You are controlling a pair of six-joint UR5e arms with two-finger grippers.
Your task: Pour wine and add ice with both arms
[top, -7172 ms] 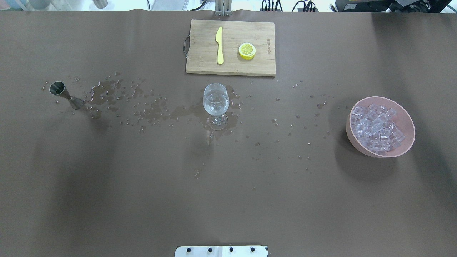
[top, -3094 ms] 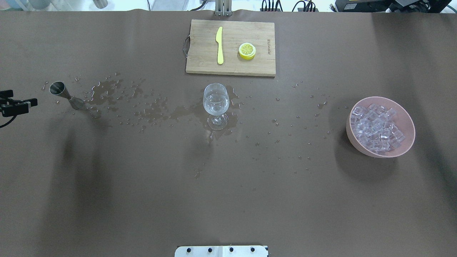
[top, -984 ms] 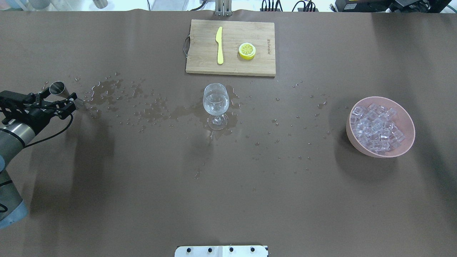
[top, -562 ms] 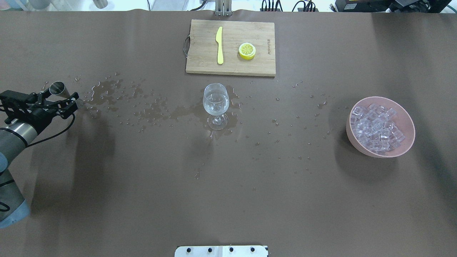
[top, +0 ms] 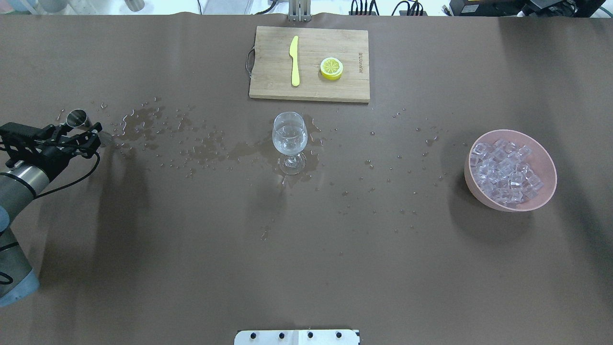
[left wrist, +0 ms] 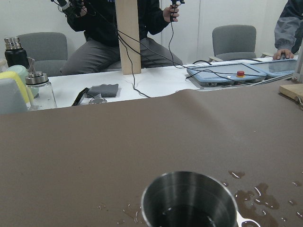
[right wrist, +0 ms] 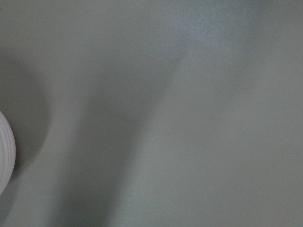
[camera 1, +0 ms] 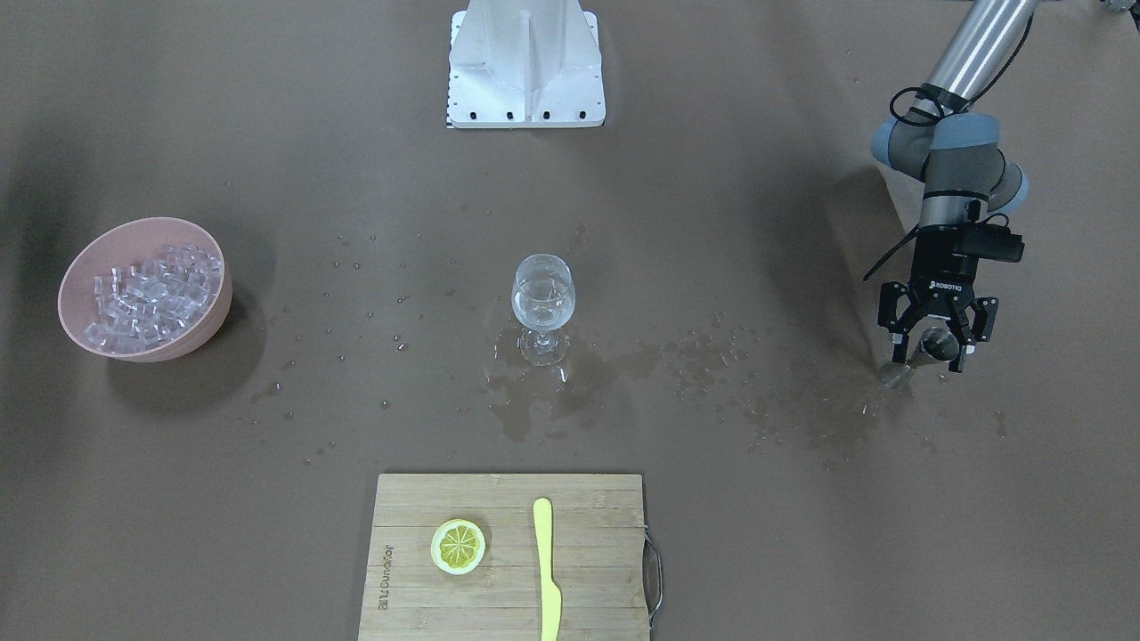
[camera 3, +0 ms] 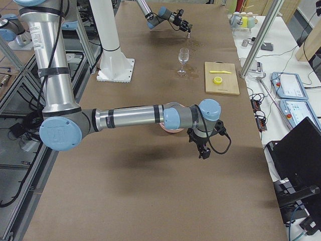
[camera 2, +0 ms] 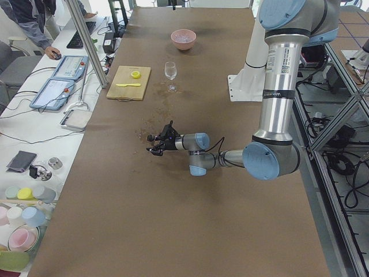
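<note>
At the right edge of the front-facing view the left arm (camera 1: 948, 165) reaches down to the table, and the left gripper (camera 1: 928, 349) stands with its jaws spread, one finger on either side of the steel jigger (top: 76, 118); neither finger can be seen pressing on it. The left wrist view looks down into the jigger's upper cup, where a little wine (left wrist: 187, 218) lies at the bottom. Spilled drops and small puddles (camera 1: 802, 418) stretch across the brown table cover (camera 1: 757, 552) from the jigger toward the centre of the frame, where the wine glass (camera 1: 543, 298) stands upright. At the left edge sits the pink bowl (camera 1: 205, 328), heaped with ice (camera 1: 151, 298). Lower centre is a wooden cutting board (camera 1: 597, 570) bearing a lemon slice (camera 1: 459, 545) and a yellow knife (camera 1: 545, 570). The right gripper (camera 3: 203, 149) shows only in the right side view, hanging over the table beside the bowl; its jaws are wide apart.
</note>
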